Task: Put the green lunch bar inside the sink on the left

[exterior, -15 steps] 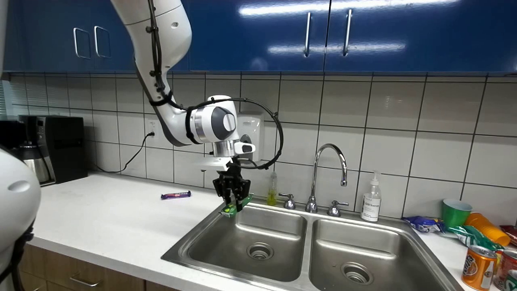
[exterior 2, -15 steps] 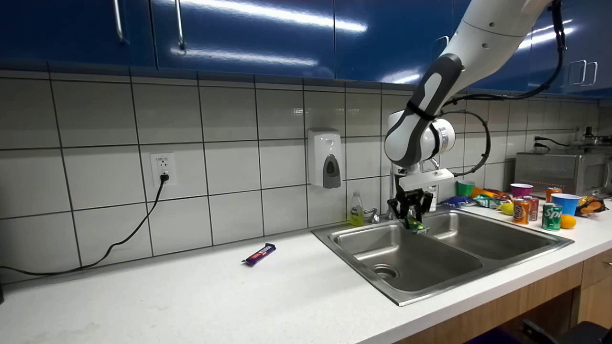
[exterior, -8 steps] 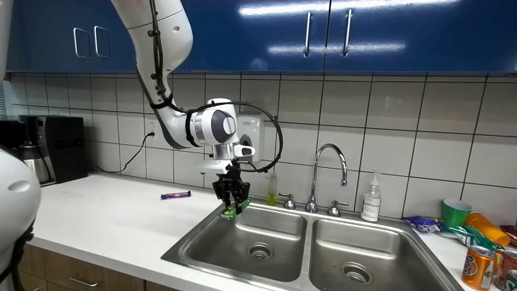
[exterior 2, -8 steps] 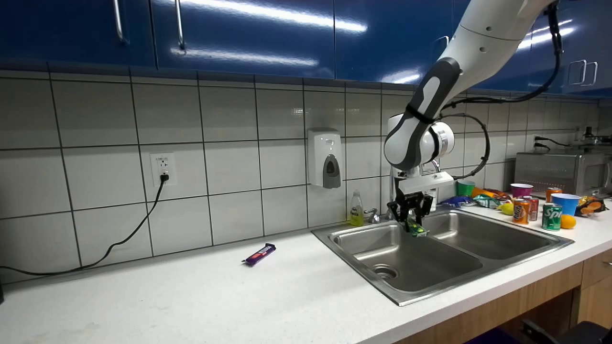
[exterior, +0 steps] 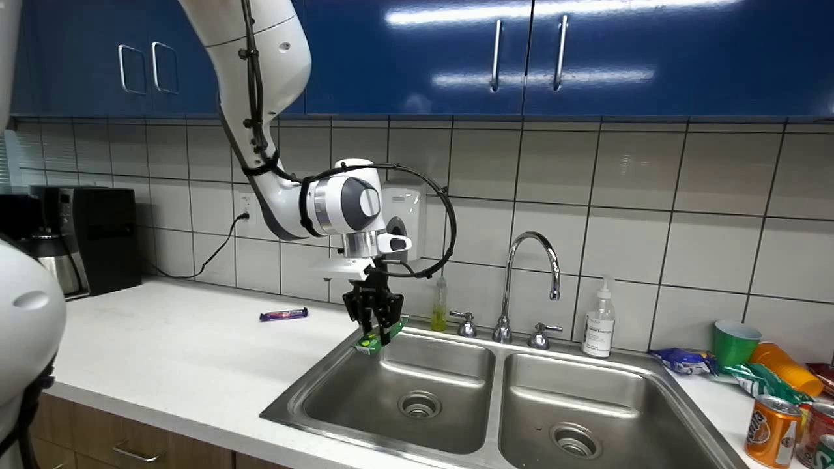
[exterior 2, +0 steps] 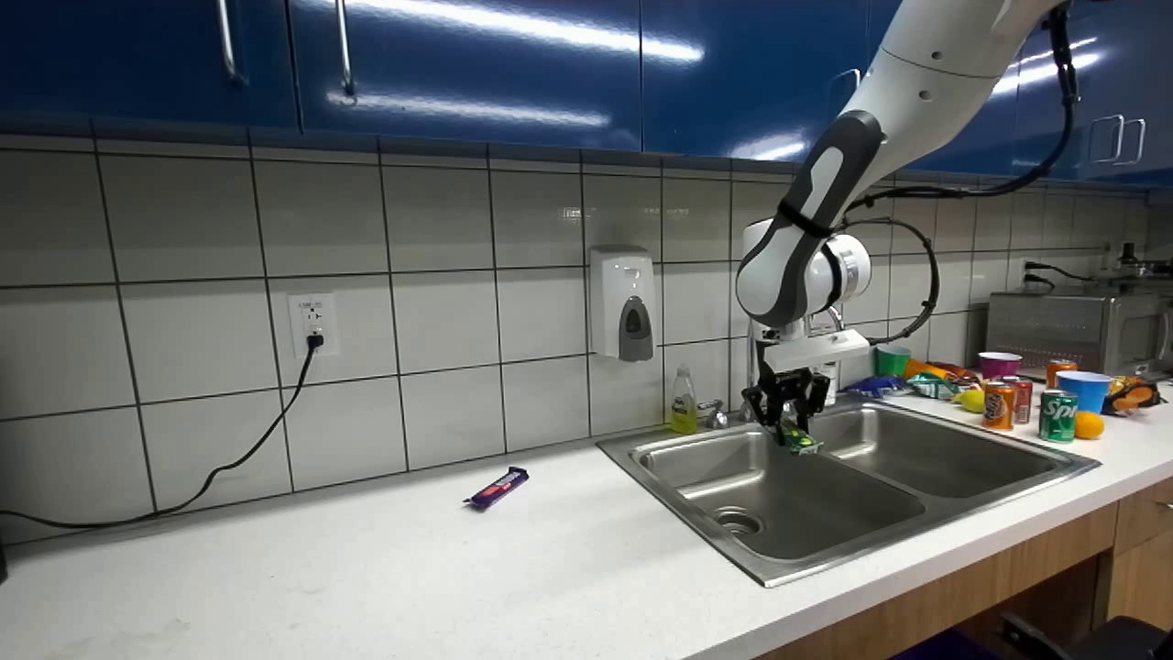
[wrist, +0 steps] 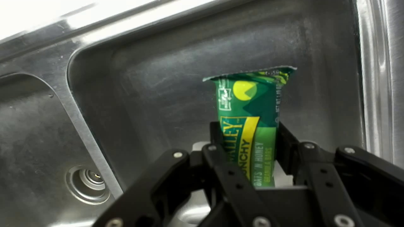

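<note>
Green lunch bar [wrist: 247,126], one: clamped in the gripper [wrist: 250,138], held over the left sink basin [exterior: 361,405]; in an exterior view, lies toward eleven o'clock from its drain [exterior: 419,405]. Grasp complete; carry seemingly complete. Outstanding, by judgement: lowering into basin, release

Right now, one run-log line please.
gripper closed on green bar | over left basin | not yet released | purple bar on counter

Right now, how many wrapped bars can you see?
2: the green lunch bar held by the end effector, and the purple bar lying on the counter. Others may be hidden.
</note>
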Tool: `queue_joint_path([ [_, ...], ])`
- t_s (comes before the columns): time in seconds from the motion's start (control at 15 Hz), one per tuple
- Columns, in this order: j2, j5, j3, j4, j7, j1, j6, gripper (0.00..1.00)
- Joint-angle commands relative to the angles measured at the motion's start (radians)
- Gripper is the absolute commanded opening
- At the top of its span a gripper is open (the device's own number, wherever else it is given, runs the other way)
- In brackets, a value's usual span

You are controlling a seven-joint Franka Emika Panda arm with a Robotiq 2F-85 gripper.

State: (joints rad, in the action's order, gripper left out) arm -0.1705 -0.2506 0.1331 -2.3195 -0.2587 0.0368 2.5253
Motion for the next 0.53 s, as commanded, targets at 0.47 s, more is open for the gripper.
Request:
queue_joint_path([
  [0.47,-0.052,-0.002,-0.006,0.026,-0.058,-0.019,0.035,0.17],
])
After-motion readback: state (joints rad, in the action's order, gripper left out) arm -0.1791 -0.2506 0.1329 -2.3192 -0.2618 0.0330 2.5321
